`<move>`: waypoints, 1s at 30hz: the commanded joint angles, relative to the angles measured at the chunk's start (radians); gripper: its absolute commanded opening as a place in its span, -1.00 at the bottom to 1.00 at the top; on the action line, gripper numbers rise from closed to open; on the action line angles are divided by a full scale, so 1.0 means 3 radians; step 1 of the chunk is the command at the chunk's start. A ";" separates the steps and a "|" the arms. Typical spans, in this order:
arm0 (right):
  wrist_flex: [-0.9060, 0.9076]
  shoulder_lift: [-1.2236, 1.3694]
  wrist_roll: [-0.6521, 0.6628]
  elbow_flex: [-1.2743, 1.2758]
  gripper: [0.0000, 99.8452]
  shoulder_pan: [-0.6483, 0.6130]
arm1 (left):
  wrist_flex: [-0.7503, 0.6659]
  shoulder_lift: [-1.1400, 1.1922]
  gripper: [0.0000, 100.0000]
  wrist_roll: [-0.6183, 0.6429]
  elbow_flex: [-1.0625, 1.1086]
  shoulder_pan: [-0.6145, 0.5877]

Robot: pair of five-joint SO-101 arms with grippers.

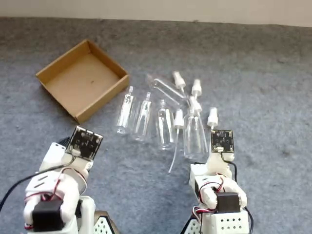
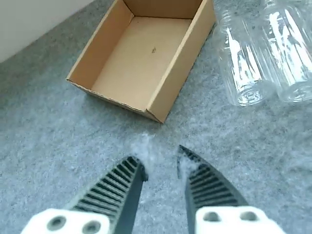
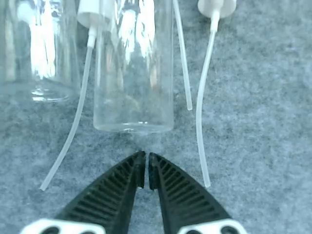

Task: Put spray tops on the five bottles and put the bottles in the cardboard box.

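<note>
High view: an open brown cardboard box sits empty toward one far side of the grey carpeted desk. Five clear plastic bottles lie on their sides beside it, with white spray tops loose among them and none clearly fitted. The task looks to be at its start. Left wrist view: the left fingers are parted by a moderate gap, hold nothing, and hang over bare carpet near the box's corner, opening as they move. Right wrist view: the right fingers are all but closed and empty. They point at the base of one lying bottle, with thin dip tubes either side, probably waiting.
</note>
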 commanded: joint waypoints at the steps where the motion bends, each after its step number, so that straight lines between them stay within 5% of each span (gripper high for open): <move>1: 0.0023 -0.0038 -0.0036 0.0504 -0.96 -0.0033 | 0.0015 0.0586 -0.82 -0.0056 -0.0453 -0.0003; 15: 0.0023 -0.0038 -0.0036 0.0504 -0.96 -0.0033 | 0.0496 0.3015 -0.82 0.0552 -0.2253 0.0749; 24: 0.0023 -0.0038 -0.0036 0.0504 -0.96 -0.0033 | 0.0517 0.4641 -0.81 0.1038 -0.3347 0.0795; 30: 0.0023 -0.0038 -0.0036 0.0504 -0.96 -0.0033 | 0.0517 0.5680 -0.52 0.1667 -0.4043 0.0790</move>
